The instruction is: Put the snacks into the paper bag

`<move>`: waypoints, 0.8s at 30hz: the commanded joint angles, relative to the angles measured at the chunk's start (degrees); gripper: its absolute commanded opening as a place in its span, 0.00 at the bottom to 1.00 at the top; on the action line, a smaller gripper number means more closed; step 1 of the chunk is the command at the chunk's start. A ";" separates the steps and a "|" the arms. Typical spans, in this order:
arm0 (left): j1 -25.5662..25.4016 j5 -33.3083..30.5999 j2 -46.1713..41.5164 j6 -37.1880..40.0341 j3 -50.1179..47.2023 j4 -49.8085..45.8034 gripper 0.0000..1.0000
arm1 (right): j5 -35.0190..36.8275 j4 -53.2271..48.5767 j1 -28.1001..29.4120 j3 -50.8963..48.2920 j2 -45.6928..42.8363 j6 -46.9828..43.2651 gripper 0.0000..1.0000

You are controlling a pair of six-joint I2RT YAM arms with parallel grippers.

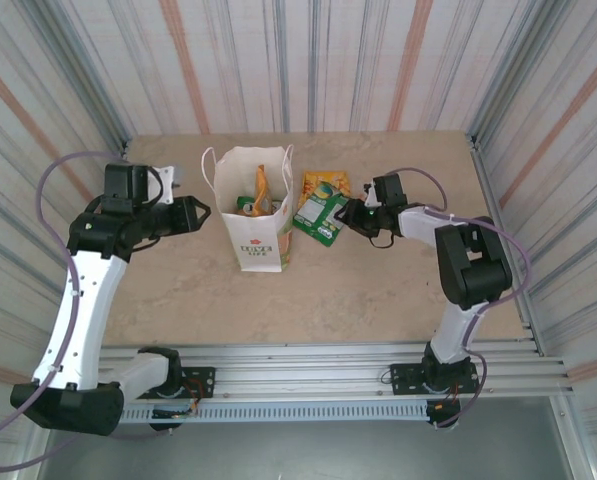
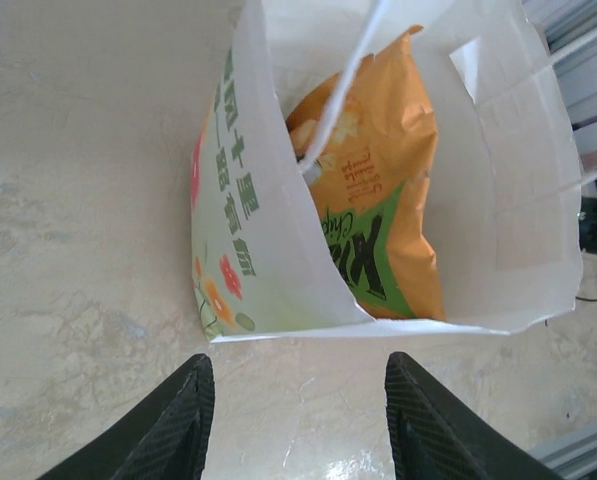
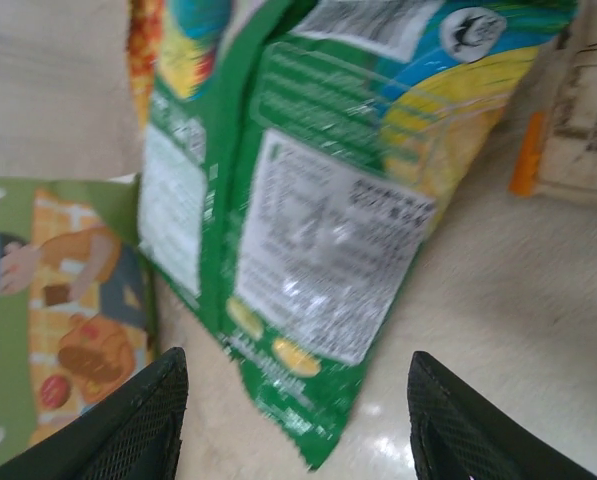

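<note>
From the top camera, the paper bag (image 1: 261,245) stands upright toward the far edge of the table (image 1: 178,295), a bit left of the middle, mouth open, with an orange packet (image 1: 261,188) already poking up inside; a green packet (image 1: 320,218) lies just off the bag's right side and a yellow packet (image 1: 326,185) sits behind it, nearer the far edge, so I'd call the job partway done; the left gripper (image 1: 198,213) is parked right beside the bag's left wall, and the right gripper (image 1: 350,212) is nosed up to the green packet from the right. Left wrist camera: looking down into the bag's mouth, orange packet leaning on the inner wall; both fingers (image 2: 168,430) are spread with nothing between them and clear of the paper, so that hand is released; my guess is it's there to steady the bag. Right wrist camera is blurry, but the green packet sits mid-frame with its lower corner pointing down between the fingers (image 3: 128,425); the jaws stand wide on either side and aren't pinching the foil, so it's holding nothing yet; looks lined up for a grab on that corner. Glossy foil could slip; whether the packet touches the bag I can't tell.
</note>
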 commanded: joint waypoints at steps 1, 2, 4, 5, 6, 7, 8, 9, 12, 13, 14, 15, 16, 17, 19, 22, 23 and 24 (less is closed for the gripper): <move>0.81 3.48 -0.49 -0.91 -0.57 2.78 0.50 | 0.15 4.31 -0.06 -0.29 2.47 2.13 0.59; 0.81 3.48 -0.21 -0.75 -0.49 2.78 0.50 | 0.41 4.67 -0.08 -0.29 3.08 2.17 0.59; 0.90 3.39 0.20 -0.36 -0.38 2.67 0.50 | 0.66 5.79 -0.17 -0.27 4.21 2.41 0.59; 0.89 3.39 0.45 -0.23 -0.21 2.34 0.50 | 0.51 6.73 -0.18 -0.39 4.62 2.55 0.59; 0.98 3.39 0.64 0.07 -0.03 1.89 0.50 | 0.35 7.83 -0.17 -0.55 5.21 2.81 0.59; 1.03 3.34 0.90 0.52 0.15 1.53 0.50 | 0.25 8.85 -0.17 -0.70 5.66 3.11 0.59; 1.07 3.14 0.96 0.82 0.17 1.29 0.50 | 0.34 9.60 -0.17 -0.81 6.09 3.39 0.59; 1.16 2.86 1.07 1.06 0.21 1.03 0.50 | 0.38 10.38 -0.21 -0.76 6.70 3.50 0.59; 1.48 2.73 1.38 0.86 -0.12 1.47 0.50 | 0.27 12.03 -0.23 -0.46 8.31 3.76 0.58; 1.51 2.85 1.59 0.68 -0.12 1.69 0.50 | 0.13 12.79 -0.26 -0.40 8.83 3.78 0.58; 1.51 2.97 1.81 0.52 -0.18 1.87 0.50 | -0.01 13.26 -0.24 -0.39 9.25 3.74 0.56; 1.51 3.04 2.08 0.43 -0.15 1.97 0.50 | -0.17 13.81 -0.26 -0.27 9.68 3.67 0.50; 1.51 3.12 2.43 0.33 -0.05 1.93 0.50 | -0.39 14.24 -0.32 -0.25 9.98 3.58 0.46; 1.51 3.17 2.71 0.28 0.15 1.91 0.49 | -0.47 14.48 -0.35 -0.27 10.22 3.45 0.42; 1.51 3.25 3.12 0.24 0.66 1.80 0.49 | -0.25 15.01 -0.36 -0.60 10.03 2.91 0.34; 1.51 3.27 3.38 0.32 1.47 1.62 0.49 | -0.35 14.92 -0.44 -1.20 8.69 1.24 0.21; 1.51 3.45 3.35 0.39 1.61 1.59 0.49 | -0.57 14.84 -0.43 -1.51 7.90 0.55 0.17; 1.51 3.61 3.16 0.33 1.65 1.62 0.49 | -0.56 14.62 -0.40 -1.79 7.04 -0.23 0.15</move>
